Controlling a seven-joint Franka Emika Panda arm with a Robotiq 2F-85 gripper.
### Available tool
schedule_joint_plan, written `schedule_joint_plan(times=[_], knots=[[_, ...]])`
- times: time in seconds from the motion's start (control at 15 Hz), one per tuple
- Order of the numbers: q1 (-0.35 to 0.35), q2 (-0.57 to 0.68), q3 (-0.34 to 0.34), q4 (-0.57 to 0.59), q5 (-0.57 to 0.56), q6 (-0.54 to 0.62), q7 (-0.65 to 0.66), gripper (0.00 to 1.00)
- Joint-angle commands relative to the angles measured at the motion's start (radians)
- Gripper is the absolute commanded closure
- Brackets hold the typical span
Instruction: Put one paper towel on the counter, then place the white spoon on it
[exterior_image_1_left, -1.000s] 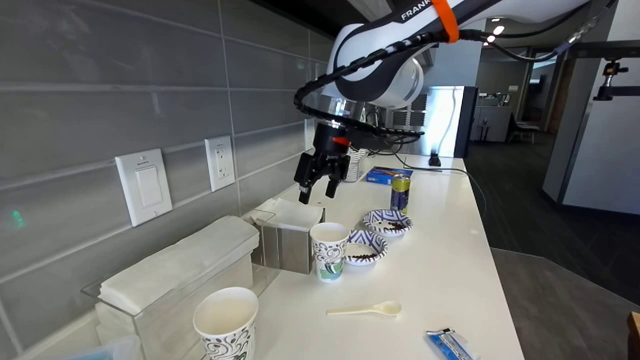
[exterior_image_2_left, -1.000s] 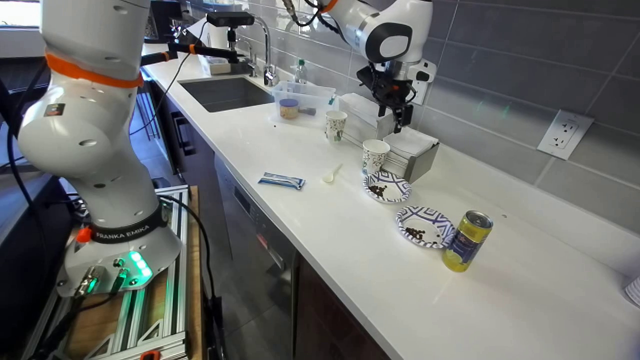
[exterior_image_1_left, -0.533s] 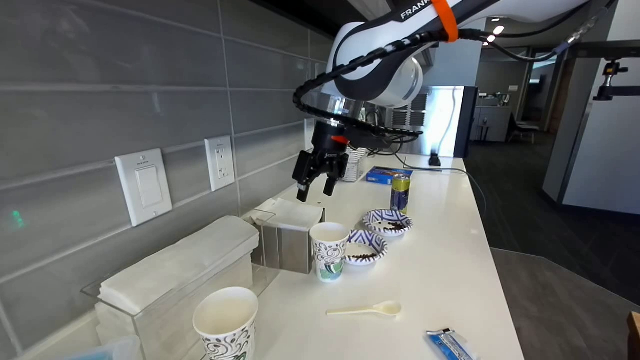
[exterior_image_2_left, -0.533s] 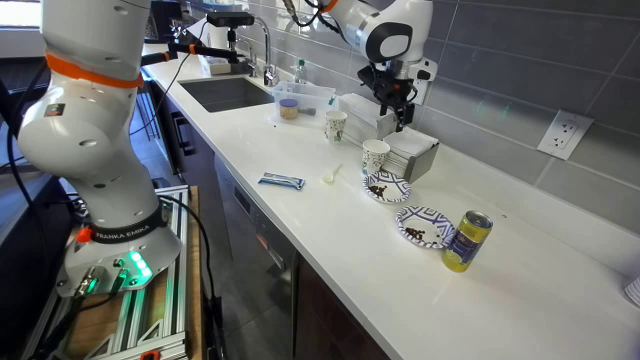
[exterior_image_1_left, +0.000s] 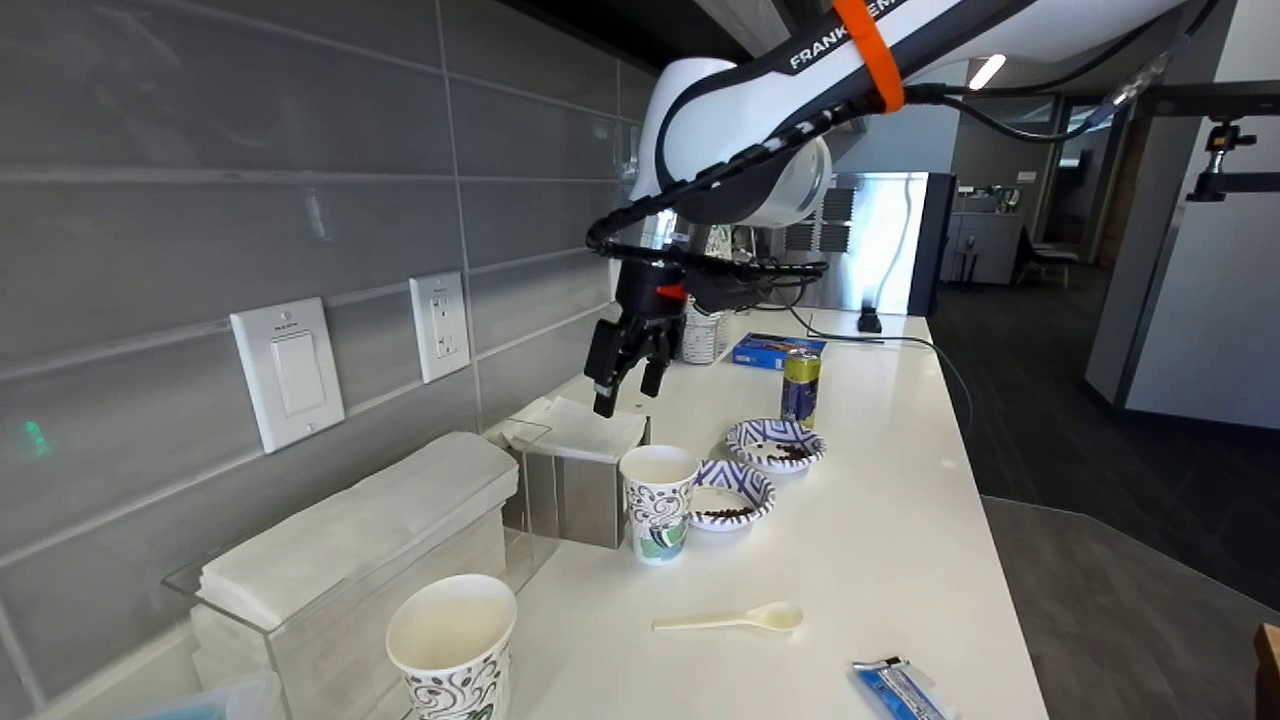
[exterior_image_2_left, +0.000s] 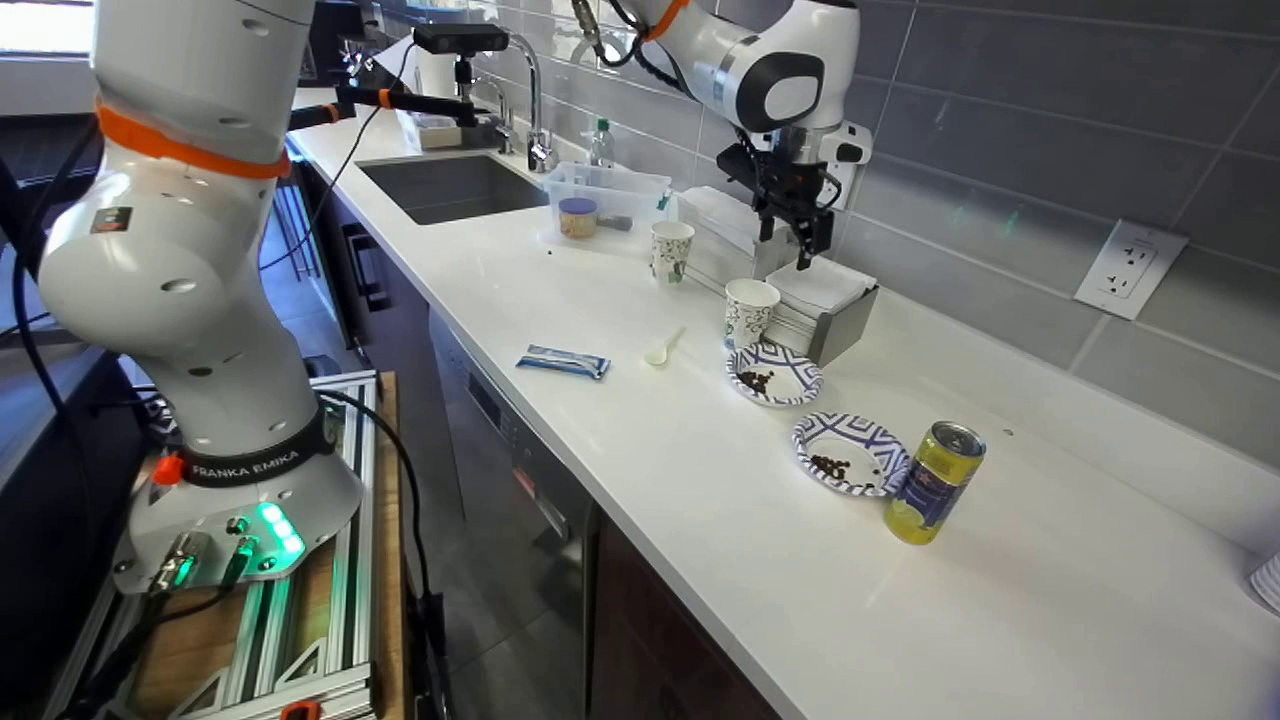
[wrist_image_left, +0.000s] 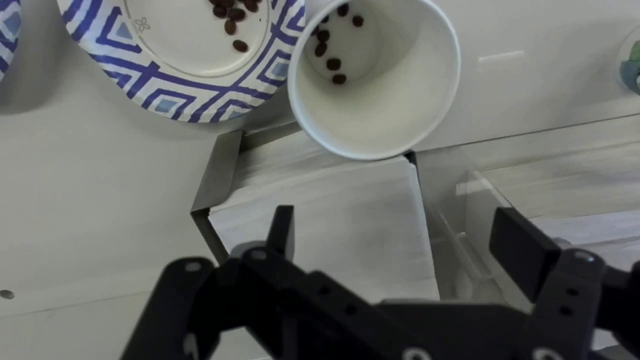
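Your gripper (exterior_image_1_left: 628, 400), spread wide and empty, has dipped slightly toward the paper towels (wrist_image_left: 350, 220). Likely you'll pinch 1 before the spoon (exterior_image_1_left: 740, 618).

A slender off-white plastic spoon (exterior_image_1_left: 752, 617) lies flat on the glossy white counter (exterior_image_1_left: 850, 560). Flat white paper towels (wrist_image_left: 345, 220) sit stacked toward its back edge, apart from the spoon.

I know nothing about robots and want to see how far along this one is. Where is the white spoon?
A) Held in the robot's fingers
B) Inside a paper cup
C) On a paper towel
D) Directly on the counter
D: both exterior views show the white spoon lying directly on the counter, with the open gripper well apart from it.
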Motion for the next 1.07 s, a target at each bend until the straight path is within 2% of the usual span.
schedule_joint_plan(times=[0.0,0.13,0.4,0.53,0.6,0.8,1.0], knots=[[-0.002,0.051,0.008,0.037,-0.016,0.015,-0.063,0.0],[-0.001,0.068,0.008,0.045,-0.022,0.019,-0.079,0.02],[-0.002,0.094,0.006,0.07,-0.032,0.021,-0.097,0.28],[-0.002,0.102,0.007,0.081,-0.033,0.022,-0.101,0.34],[-0.004,0.106,0.009,0.086,-0.029,0.018,-0.103,0.29],[-0.005,0.118,0.011,0.095,-0.029,0.015,-0.117,0.26],[-0.002,0.133,0.004,0.109,-0.04,0.035,-0.117,0.32]])
